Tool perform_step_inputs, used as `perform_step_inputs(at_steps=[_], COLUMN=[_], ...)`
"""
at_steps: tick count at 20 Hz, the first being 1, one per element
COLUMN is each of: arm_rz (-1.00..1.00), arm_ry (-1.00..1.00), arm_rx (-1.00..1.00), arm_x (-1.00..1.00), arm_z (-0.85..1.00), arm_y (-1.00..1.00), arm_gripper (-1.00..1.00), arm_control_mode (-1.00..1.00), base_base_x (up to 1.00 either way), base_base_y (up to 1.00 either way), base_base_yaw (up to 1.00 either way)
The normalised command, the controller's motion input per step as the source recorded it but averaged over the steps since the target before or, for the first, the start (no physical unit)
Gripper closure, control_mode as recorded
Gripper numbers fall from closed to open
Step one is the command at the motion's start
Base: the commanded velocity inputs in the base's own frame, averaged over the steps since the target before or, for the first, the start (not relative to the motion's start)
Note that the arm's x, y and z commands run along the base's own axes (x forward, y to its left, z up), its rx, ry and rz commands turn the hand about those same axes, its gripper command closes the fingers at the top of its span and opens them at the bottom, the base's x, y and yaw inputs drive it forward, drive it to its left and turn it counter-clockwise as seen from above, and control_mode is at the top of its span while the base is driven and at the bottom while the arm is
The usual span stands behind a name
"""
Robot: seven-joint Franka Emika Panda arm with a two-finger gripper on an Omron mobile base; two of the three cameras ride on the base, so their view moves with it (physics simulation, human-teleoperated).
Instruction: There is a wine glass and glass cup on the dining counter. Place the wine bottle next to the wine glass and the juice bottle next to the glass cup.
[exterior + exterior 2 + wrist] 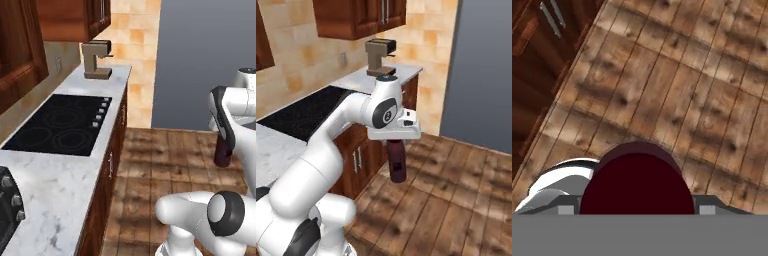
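The wine bottle (397, 161), dark with a dark red neck, hangs upright under my gripper (395, 144), which is shut on its neck, high above the wooden floor. In the left base view the wine bottle (223, 153) shows at the right, partly behind the arm, with the gripper (223, 136) above it. In the hand view the wine bottle (637, 186) appears as a dark red round top right below the camera. The wine glass, the glass cup, the juice bottle and the dining counter are out of view.
A marble counter (55, 180) with a black cooktop (62, 124) runs along the left wall, with a brown coffee machine (96, 59) at its far end. Wood cabinets (358, 17) hang above. Open wooden floor (456, 190) lies to the right, before a grey wall (205, 60).
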Motion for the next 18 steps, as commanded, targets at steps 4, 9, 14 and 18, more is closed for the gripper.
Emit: perform_step_inputs(at_steps=[4,9,14,18], arm_rz=[0.0,0.0,0.0,0.0], arm_ry=[0.0,0.0,0.0,0.0], arm_rx=[0.0,0.0,0.0,0.0], arm_x=[0.0,0.0,0.0,0.0], arm_z=[0.0,0.0,0.0,0.0], arm_y=[0.0,0.0,0.0,0.0], arm_gripper=[1.0,1.0,1.0,1.0], arm_control_mode=[1.0,1.0,1.0,1.0], base_base_x=[0.0,0.0,0.0,0.04], base_base_y=[0.09,0.09,0.09,0.1], base_base_yaw=[-0.99,-0.99,-1.0,-0.95])
